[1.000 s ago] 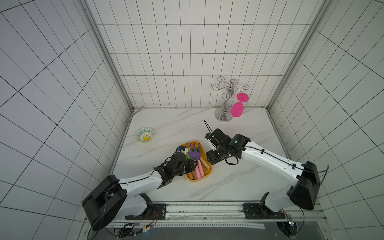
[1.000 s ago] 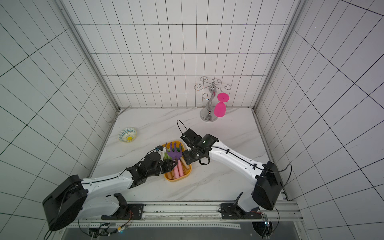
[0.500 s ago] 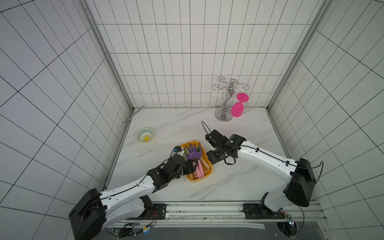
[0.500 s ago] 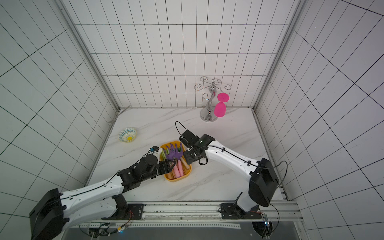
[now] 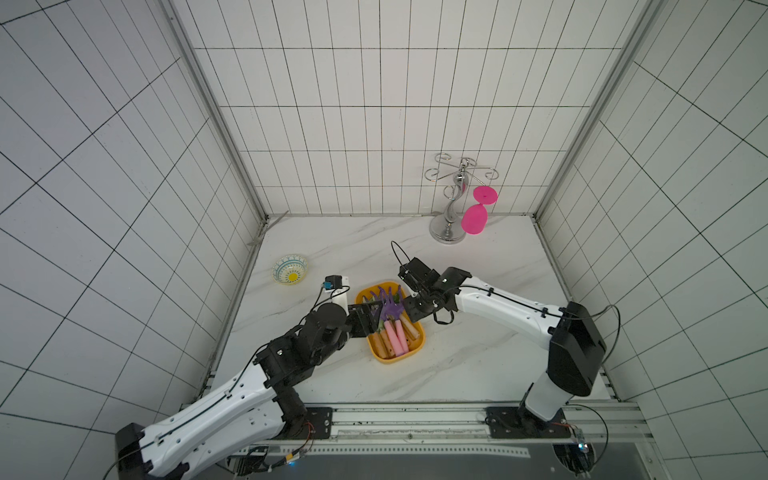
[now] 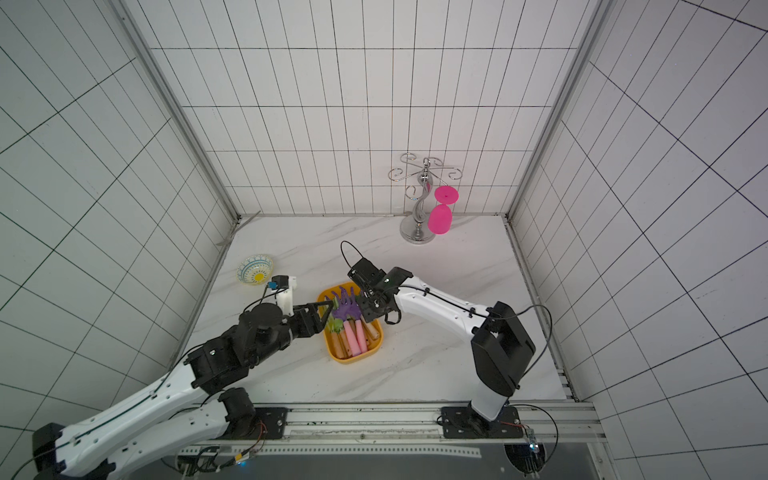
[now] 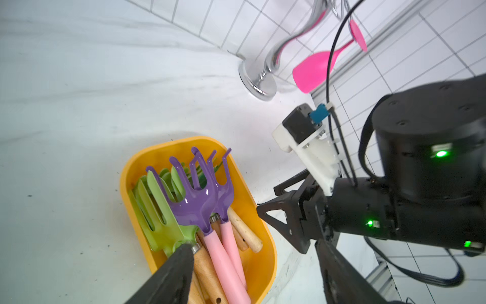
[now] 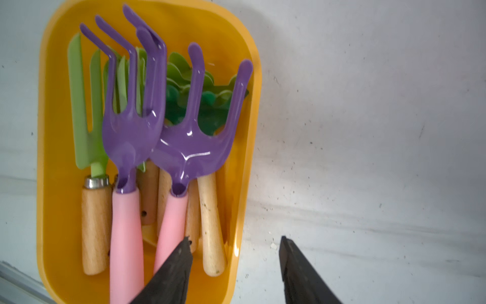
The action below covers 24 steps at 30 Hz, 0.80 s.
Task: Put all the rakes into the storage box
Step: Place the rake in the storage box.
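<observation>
Purple rake [image 8: 189, 147] with pink handle lies in the storage box [image 8: 50, 105], tines toward the far end. Its head is propped on the green tools, its handle on the wooden handles. A second purple rake [image 8: 128, 131] lies just beside it, heads overlapping, with a green fork [image 8: 84, 118] at the box wall. Can't tell which rake is the task's one; both are inside, neither gripped.

Right gripper [image 8: 234, 239]: jaws parted, empty, straddling the box's long rim, one finger over a pink handle, the other over the marble table [image 8: 368, 158]. Left gripper [image 6: 328, 316]: jaws spread wide, empty, at the opposite long side. Its fingertips are well above the green fork, touching nothing.

Judged step: release done, clear out. Lift each arm straight up before swinging away. The tines ride high and a low sideways pull could hook them or drag the box. The wrists are near each other over the box, so move one at a time.
</observation>
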Available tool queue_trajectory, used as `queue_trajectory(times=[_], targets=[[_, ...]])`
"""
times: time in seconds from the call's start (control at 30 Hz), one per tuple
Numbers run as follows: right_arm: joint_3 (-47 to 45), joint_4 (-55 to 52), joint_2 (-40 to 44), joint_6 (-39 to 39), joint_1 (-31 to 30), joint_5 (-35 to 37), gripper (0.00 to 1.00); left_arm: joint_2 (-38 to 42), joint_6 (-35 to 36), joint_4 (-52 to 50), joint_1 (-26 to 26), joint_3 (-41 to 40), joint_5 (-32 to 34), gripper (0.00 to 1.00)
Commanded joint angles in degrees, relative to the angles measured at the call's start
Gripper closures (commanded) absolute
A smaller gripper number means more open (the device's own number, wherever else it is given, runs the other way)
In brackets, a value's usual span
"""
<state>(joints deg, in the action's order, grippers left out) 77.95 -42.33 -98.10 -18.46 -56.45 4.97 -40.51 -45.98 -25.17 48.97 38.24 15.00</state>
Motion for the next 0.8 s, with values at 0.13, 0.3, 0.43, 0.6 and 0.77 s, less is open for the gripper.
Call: queue_trajectory(times=[0.13, 0.3, 0.43, 0.6, 0.77], targets=[[7.0, 8.4, -6.0, 2.2, -4.5, 3.4, 0.47, 4.8, -3.4, -18.1, -9.9, -1.1, 6.6, 0.24], [9.4, 9.5, -10.6, 3.3, -5.8, 5.4, 0.51, 7.3, -4.1, -20.6, -18.6, -4.6, -0.2, 0.24], [9.6, 9.4, -13.0, 3.2, -6.1, 5.7, 0.56, 8.1, -3.8, -21.5, -21.4, -5.9, -2.3, 0.24], [7.3, 9.5, -12.8, 1.8, -6.2, 5.8, 0.65, 6.9, -3.5, -20.5, -21.4, -6.1, -2.7, 0.24], [6.0, 8.7, -10.2, 1.5, -6.5, 7.0, 0.57, 3.3, -3.2, -18.8, -21.5, -6.3, -4.4, 0.24]])
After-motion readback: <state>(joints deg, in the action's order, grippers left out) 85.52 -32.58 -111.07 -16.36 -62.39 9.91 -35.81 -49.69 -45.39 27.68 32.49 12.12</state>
